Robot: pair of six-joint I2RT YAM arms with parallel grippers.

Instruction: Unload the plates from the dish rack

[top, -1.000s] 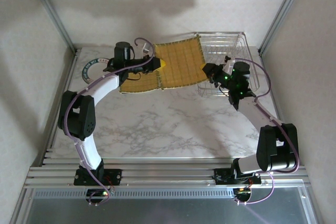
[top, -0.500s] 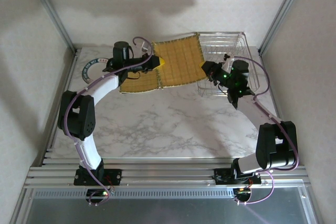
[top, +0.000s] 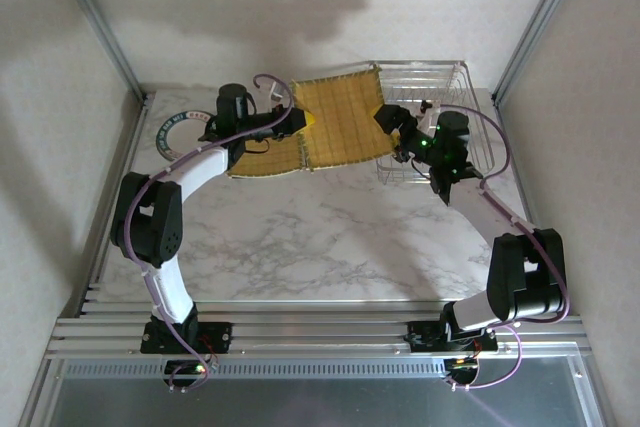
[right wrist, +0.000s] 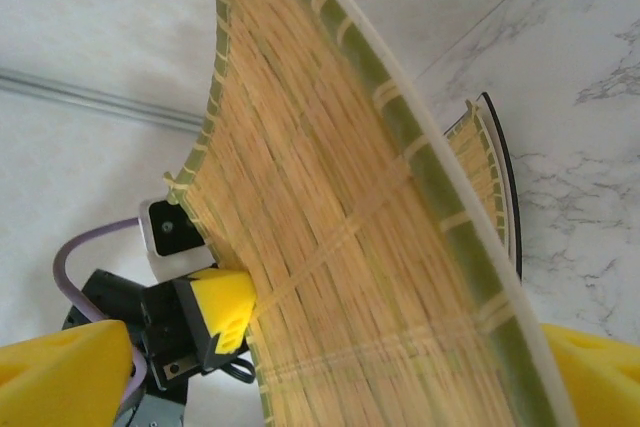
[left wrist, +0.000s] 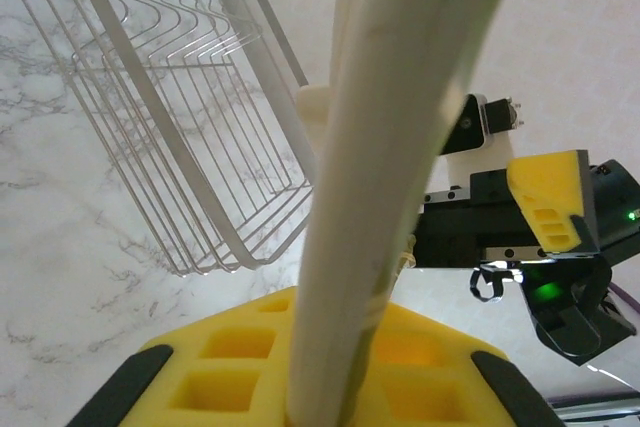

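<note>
A square grid-patterned yellow plate (top: 342,119) hangs tilted above the table, just left of the wire dish rack (top: 440,87). My left gripper (top: 303,120) is shut on its left edge; the left wrist view has that pale edge (left wrist: 375,187) running up from between the yellow pads (left wrist: 240,362). My right gripper (top: 388,119) stands open at the plate's right edge. In the right wrist view the plate's face (right wrist: 350,247) passes between its spread yellow fingers (right wrist: 60,377). A second yellow plate (top: 265,159) lies flat below. A round dark-rimmed plate (top: 178,129) lies at far left.
The rack (left wrist: 170,117) sits at the table's back right corner, close to the frame posts and back wall. The marble tabletop (top: 320,237) stretches in front of both arms. The flat yellow plate's corner (right wrist: 490,177) lies just under the hanging one.
My right gripper has opened and let go of the plate's right edge, shifting slightly. The left gripper keeps its hold and the plate has barely moved.
</note>
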